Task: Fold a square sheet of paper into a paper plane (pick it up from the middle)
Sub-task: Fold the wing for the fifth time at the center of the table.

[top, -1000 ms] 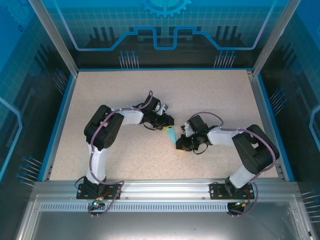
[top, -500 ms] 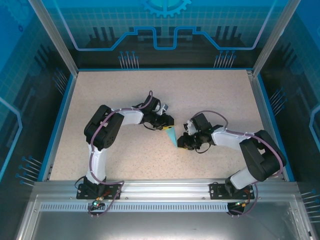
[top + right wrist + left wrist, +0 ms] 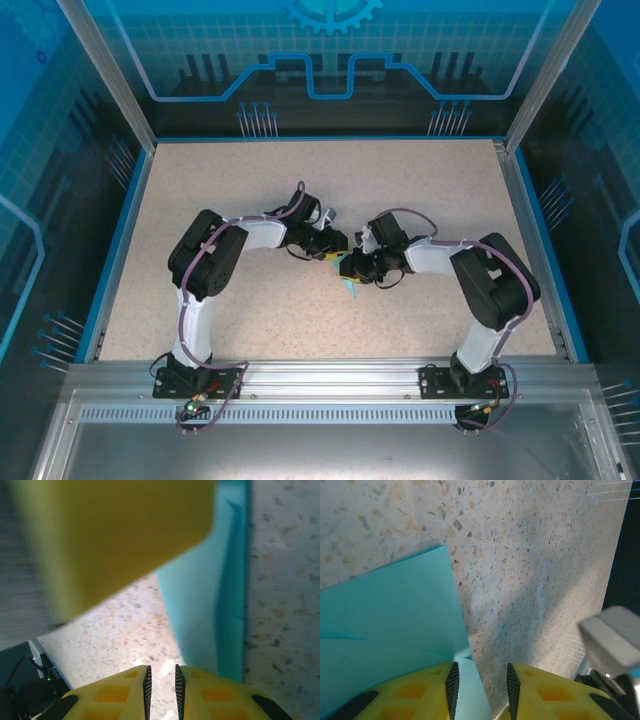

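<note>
Two grippers crowd one small piece of folded paper (image 3: 390, 625) near the middle of the table (image 3: 530, 555), and the coming move turns on how that paper lies against each of them.

The left gripper (image 3: 480, 682) sits on the paper's far end. Its jaws stand partly open, and a narrow tongue of the light-cyan paper runs up between them, close against one pad, with bare table showing beside the other. It looks more like straddling or pressing down than a pinch, but I cannot tell for sure whether the paper is clamped.

The right gripper (image 3: 161, 680) has its jaws parted by a thin slit, with speckled table showing through and nothing held. In its own wrist view the paper lies just beside the fingers, off to the right of the picture, and not between them. The paper's long axis runs straight ahead, roughly parallel to the way the fingers point. A blurred yellow block fills the upper left, most likely a finger of the other gripper, very near.

From above, the paper's free tip pokes out toward the near edge below both grippers. So the left one anchors, and the right one is nearer the free length. My guess is that it must shift sideways onto the paper, not forward.
</note>
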